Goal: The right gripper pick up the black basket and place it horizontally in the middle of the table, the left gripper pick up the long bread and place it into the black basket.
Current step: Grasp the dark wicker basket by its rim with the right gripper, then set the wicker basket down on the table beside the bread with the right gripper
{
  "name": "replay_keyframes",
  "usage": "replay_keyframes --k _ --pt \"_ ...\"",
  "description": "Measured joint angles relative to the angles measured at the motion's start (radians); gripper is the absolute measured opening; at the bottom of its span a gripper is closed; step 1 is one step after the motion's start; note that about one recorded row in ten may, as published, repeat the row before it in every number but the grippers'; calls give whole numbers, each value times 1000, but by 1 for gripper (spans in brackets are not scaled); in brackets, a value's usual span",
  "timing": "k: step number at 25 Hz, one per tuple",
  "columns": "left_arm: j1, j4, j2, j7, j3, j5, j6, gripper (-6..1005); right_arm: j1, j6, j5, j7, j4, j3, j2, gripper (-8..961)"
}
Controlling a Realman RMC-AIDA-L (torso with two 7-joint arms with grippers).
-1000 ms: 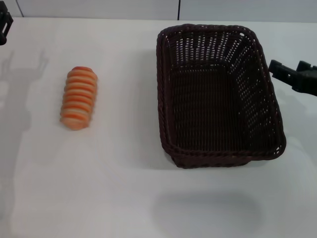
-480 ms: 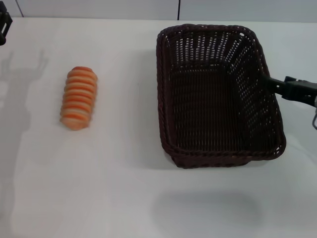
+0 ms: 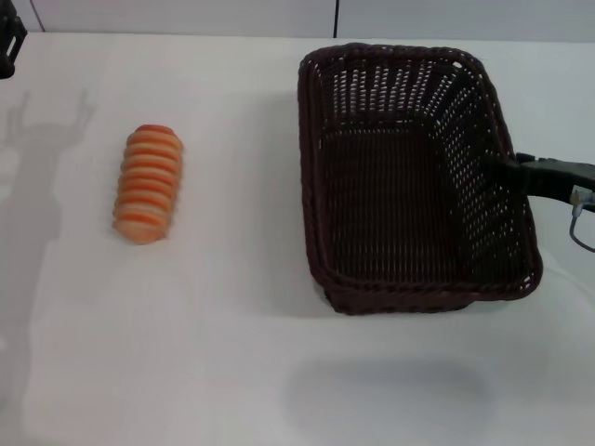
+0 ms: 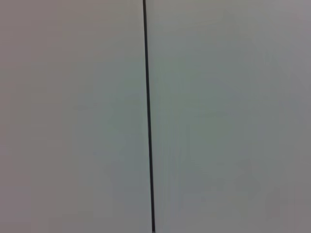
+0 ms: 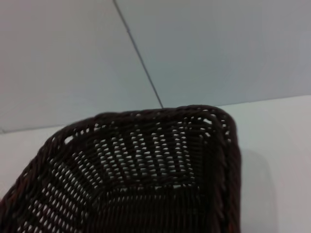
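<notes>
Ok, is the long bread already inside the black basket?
No, in the head view the long bread lies on the bare table, well apart from the black basket, which holds nothing.

A large dark woven black basket [image 3: 418, 177] with flared openwork sides is seen upright on the right half of the white tabletop [image 3: 232, 353], its long axis running front to back. The long bread [image 3: 148, 183], ridged and striped orange and cream, lies well apart on the left.

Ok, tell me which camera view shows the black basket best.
The head view: the whole black basket lies on the table, with the right gripper at its side rim. The right wrist view shows only one end and inner weave. The left wrist view shows none.
</notes>
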Motion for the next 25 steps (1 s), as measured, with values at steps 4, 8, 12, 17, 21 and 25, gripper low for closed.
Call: replay_keyframes --k 4,8,12,17,21,25 --pt "-3 -7 0 2 0 0 0 837 -1 -7 1 -31 -23 -9 1 651" --pt "-1 -10 0 2 0 0 0 837 1 -30 -3 -42 -42 -4 -1 498" --pt "0 -11 0 2 0 0 0 836 -6 -82 -5 -69 -92 10 -3 356" --pt "0 -11 0 1 -8 0 0 836 -5 -208 -6 -107 -170 70 -4 239" --pt "0 -11 0 1 -11 0 -1 835 14 -315 -6 -138 -204 128 -4 204" --pt "-4 -11 0 1 -18 0 -3 835 76 -495 -6 -196 -220 235 -6 194"
